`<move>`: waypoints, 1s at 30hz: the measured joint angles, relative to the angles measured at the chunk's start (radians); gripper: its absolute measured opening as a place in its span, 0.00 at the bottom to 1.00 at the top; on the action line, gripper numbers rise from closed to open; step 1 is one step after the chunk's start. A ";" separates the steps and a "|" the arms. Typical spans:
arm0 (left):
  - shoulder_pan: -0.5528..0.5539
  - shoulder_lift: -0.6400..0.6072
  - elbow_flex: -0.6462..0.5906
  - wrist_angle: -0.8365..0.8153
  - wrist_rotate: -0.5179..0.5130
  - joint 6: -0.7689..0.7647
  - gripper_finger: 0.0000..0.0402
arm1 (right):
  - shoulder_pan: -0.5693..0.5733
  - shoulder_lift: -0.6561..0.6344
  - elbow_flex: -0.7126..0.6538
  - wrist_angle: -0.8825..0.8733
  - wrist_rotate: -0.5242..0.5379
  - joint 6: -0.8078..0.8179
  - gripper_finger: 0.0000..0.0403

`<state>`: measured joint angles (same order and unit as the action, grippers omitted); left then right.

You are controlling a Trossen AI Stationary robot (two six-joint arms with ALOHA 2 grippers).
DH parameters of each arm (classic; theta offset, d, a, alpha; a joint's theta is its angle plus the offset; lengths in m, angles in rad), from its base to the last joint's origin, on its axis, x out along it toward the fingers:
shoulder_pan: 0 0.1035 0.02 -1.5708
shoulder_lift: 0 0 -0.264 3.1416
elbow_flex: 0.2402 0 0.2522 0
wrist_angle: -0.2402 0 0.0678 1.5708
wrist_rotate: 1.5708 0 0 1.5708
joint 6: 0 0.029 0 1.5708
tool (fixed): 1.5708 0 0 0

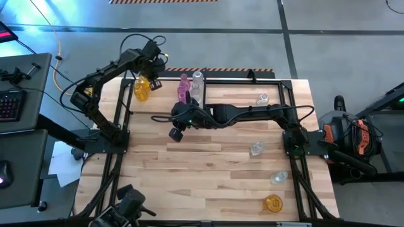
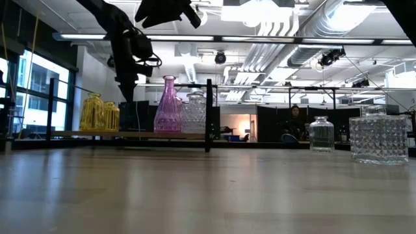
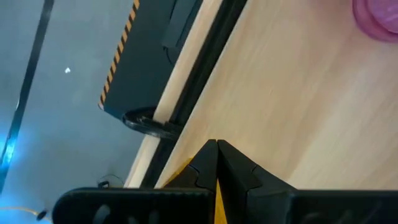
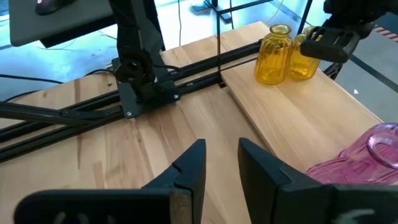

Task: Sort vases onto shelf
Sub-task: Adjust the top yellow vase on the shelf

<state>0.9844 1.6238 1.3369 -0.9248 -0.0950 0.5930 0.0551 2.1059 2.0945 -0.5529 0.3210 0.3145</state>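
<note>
Left arm: bent at the elbow, reaching toward the table's far left.
Left gripper (image 1: 153,65): fingers (image 3: 233,168) pressed together, empty.
Right arm: stretched leftward across the table's middle.
Right gripper (image 4: 219,163): fingers parted, empty.

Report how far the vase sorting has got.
Done: two yellow vases, a pink vase and a clear vase stand on the shelf. In hand: nothing; the left tool hangs shut above the yellow pair, and the right tool is open and empty. Left: three clear vases and a yellow vase on the table.
</note>
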 joint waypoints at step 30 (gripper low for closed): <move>0.013 0.000 -0.132 0.076 -0.125 0.013 0.00 | 0.024 0.000 0.000 0.019 -0.003 0.048 0.19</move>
<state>0.9974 1.6238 1.2049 -0.8485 -0.2199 0.6064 0.0788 2.1059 2.0947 -0.5341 0.3176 0.3626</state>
